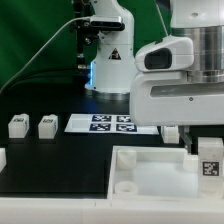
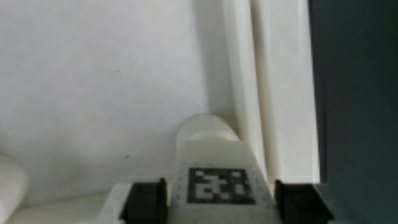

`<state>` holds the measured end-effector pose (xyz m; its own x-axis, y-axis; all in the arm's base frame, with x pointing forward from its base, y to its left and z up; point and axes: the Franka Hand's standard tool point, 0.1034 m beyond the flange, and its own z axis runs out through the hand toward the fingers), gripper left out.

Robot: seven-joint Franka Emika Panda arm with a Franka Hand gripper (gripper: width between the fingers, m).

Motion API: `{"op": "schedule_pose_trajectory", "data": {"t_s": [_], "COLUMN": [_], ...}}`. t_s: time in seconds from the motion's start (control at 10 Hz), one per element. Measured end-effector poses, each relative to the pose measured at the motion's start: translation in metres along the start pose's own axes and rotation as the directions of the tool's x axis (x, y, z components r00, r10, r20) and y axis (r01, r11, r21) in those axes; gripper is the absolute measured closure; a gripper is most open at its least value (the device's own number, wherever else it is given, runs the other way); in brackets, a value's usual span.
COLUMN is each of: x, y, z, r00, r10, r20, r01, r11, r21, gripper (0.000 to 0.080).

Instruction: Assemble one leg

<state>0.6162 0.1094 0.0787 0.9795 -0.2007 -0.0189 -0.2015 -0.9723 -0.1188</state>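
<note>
Black tabletop fills the scene, and behind it the arm's white base is seen against a dim background. At the front a large white tray-like part is laid flat on the table, with a raised rim and a round socket in its near corner. The marker board is laid flat behind it, towards the base. Two more legs are laid side by side, well apart from the tray, at the exterior view's left.

The leg is held in the gripper over the tray-like part, at the exterior view's right, with its square tag turned towards the exterior camera (a tag on another face is read plainly in the wrist view). In the wrist view the jaws are seen clamped on it: a black finger pad is pressed against each side of the leg's tagged end. The leg's lower end is at a round corner socket of the tray, just beside the raised rim, beyond which the dark table is seen. Whether it is seated in the socket cannot be told.
</note>
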Motion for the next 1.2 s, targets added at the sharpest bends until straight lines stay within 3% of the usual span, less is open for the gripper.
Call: {"op": "schedule_pose_trajectory", "data": {"t_s": [0.2,0.4,0.6,0.8,1.1,1.2], "x": [0.0,0.001,0.004,0.008,0.007,0.007], "y": [0.0,0.0,-0.003,-0.007,-0.024,-0.026], "z": [0.0,0.0,-0.001,-0.001,0.005,0.006], "r00": [0.999,0.936,0.781,0.57,0.149,0.087], "r10": [0.054,0.353,0.624,0.82,0.988,0.995], "r20": [0.0,0.002,0.018,0.043,0.045,0.04], "r01": [-0.054,-0.353,-0.624,-0.821,-0.989,-0.996], "r11": [0.999,0.935,0.78,0.569,0.148,0.087], "r21": [0.0,0.011,0.037,0.033,0.011,0.008], "gripper": [0.051,0.051,0.0509,0.0509,0.0509,0.0509]}}
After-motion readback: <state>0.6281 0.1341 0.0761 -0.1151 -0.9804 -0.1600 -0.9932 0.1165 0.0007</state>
